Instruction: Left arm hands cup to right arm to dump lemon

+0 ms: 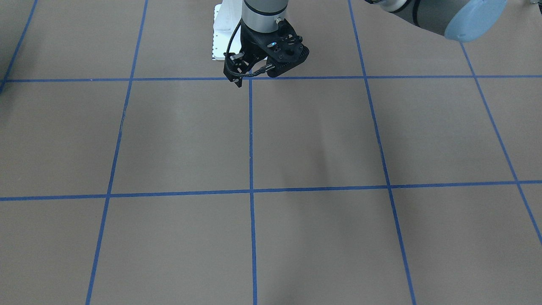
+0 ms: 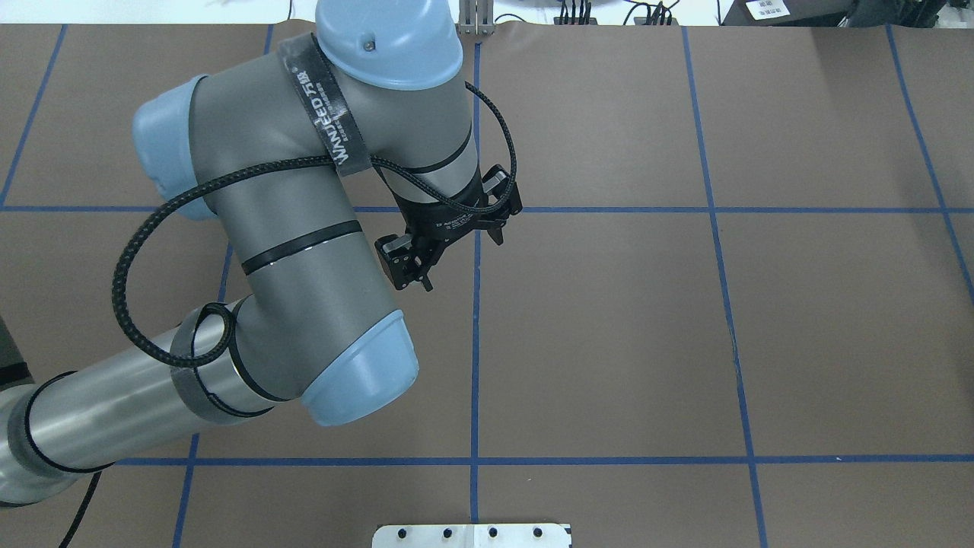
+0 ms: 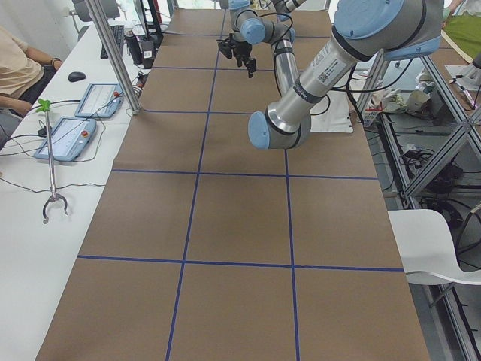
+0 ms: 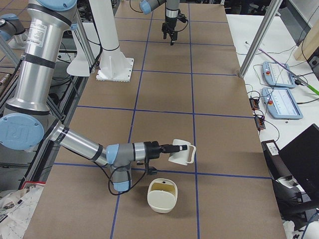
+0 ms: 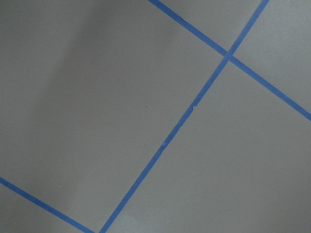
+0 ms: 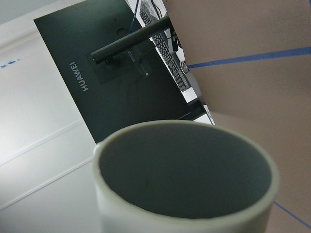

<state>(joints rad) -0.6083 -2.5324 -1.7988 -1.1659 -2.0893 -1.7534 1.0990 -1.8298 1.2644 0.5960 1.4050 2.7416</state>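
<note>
Your left arm [image 2: 304, 251] hangs over the middle of the brown table [image 2: 609, 342], its bulky left gripper [image 2: 463, 259] pointing down beside a blue tape line [image 2: 761, 210]. Its two fingers [image 2: 399, 262] stand wide apart, empty and touching nothing. The left wrist camera gives you brown table surface crossed by tape.

Toward the table's end on the robot's right, in the right side view, your right arm [image 4: 79, 144] stretches low along the surface. The white cup [image 4: 182, 153] sits at the tip of the right gripper [image 4: 180, 147], tilted well off upright, with its loop handle on the side away from the arm. That side view does not let you tell whether the fingers are clamped on the cup.

The right wrist camera looks straight into the cup's greyish inside, with a HUAWEI monitor [image 6: 112, 87] behind it.

The lemon [image 4: 162, 187], a small yellowish shape, lies inside a cream bowl [image 4: 162, 206] on the table, just beside the tilted cup.
</note>
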